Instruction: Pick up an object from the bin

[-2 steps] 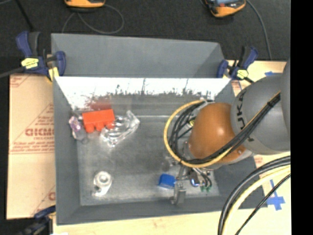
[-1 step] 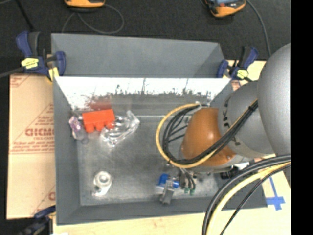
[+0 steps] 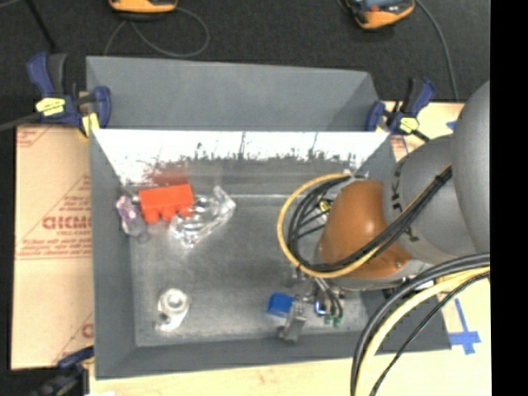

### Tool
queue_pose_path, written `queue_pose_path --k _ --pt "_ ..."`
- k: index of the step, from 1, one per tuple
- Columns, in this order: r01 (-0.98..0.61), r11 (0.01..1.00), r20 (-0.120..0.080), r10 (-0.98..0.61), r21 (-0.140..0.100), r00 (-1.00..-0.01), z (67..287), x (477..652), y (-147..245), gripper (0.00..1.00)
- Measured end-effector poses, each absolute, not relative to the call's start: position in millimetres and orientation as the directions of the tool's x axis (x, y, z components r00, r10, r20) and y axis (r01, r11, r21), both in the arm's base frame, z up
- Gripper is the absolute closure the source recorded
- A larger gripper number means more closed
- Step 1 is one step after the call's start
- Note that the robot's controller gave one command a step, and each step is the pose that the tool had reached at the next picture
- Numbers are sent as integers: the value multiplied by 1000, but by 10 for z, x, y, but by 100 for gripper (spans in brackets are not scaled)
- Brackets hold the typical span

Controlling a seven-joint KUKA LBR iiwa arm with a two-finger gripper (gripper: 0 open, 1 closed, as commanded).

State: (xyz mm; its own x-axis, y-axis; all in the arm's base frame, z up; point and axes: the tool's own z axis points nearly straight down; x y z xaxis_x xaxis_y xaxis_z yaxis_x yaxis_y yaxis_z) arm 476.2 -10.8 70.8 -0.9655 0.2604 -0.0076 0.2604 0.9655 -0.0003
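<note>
My gripper [image 3: 304, 312] is low in the bin's front right part, under the arm's orange dome. A small blue block [image 3: 280, 305] lies right against the gripper's left side, near the bin's front wall. Whether the block is held cannot be told. Further left on the bin floor sits a small clear round cap-like thing [image 3: 173, 305].
In the bin's back left lie an orange toy brick [image 3: 166, 202], a crumpled clear plastic piece [image 3: 200, 218] beside it and a small pale purple clear thing [image 3: 129, 215]. The arm with its looped cables covers the bin's right side.
</note>
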Motion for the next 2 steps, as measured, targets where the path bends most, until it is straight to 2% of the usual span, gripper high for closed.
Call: queue_pose_path --k 1,2 --pt "257 967 -5 257 -1 -967 703 4752 -101 100" --pt "253 967 -5 253 2 -967 1019 4767 -104 100"
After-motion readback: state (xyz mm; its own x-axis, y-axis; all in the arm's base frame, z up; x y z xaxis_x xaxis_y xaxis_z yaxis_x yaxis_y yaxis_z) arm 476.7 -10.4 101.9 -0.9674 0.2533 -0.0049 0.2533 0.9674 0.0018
